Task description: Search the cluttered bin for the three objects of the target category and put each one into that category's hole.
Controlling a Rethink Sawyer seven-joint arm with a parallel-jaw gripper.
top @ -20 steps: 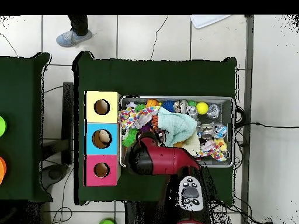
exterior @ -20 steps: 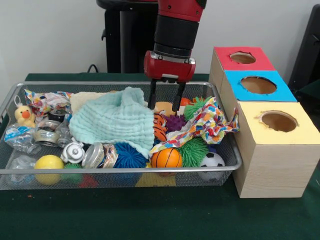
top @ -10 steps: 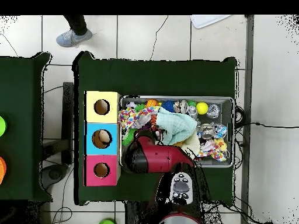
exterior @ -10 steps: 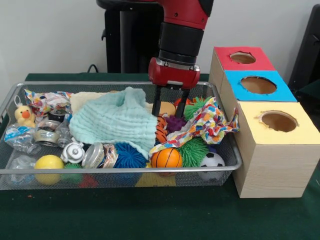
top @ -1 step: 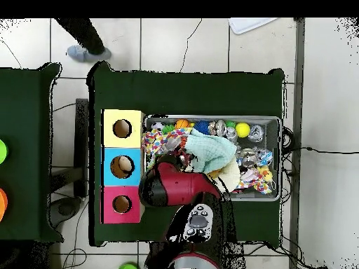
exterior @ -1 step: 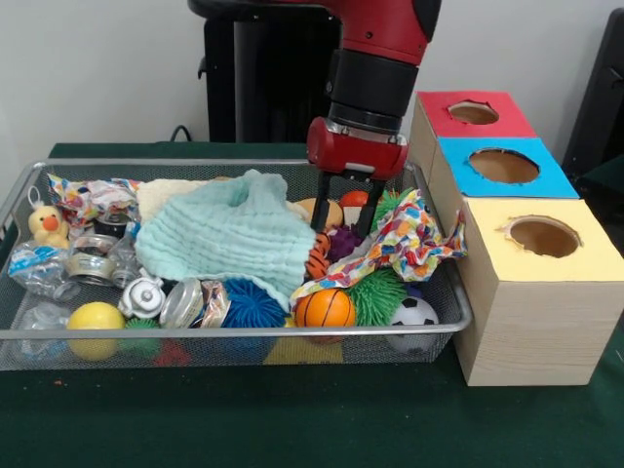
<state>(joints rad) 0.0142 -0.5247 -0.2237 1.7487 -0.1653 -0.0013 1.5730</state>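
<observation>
The gripper (exterior @ -1 step: 343, 216) hangs with its two black fingers (exterior @ -1 step: 322, 203) parted to their full width, tips lowered among the toys at the wire bin's (exterior @ -1 step: 458, 304) far right; nothing sits gripped between them, though they flank a small orange-and-tan toy (its kind is unclear). From the tips, a purple spiky ball (exterior @ -1 step: 343, 241) lies at 6 o'clock, the mint cloth (exterior @ -1 step: 229, 234) at 9 and the patterned cloth (exterior @ -1 step: 402, 239) at 4. Three holed boxes stand in a row: red (exterior @ -1 step: 472, 112), blue (exterior @ -1 step: 502, 166), yellow (exterior @ -1 step: 542, 237). One basketball (exterior @ -1 step: 325, 308) and one soccer ball (exterior @ -1 step: 416, 312) rest at the near rim. The arm (exterior @ -1 step: 378, 58) is tilted off vertical.
</observation>
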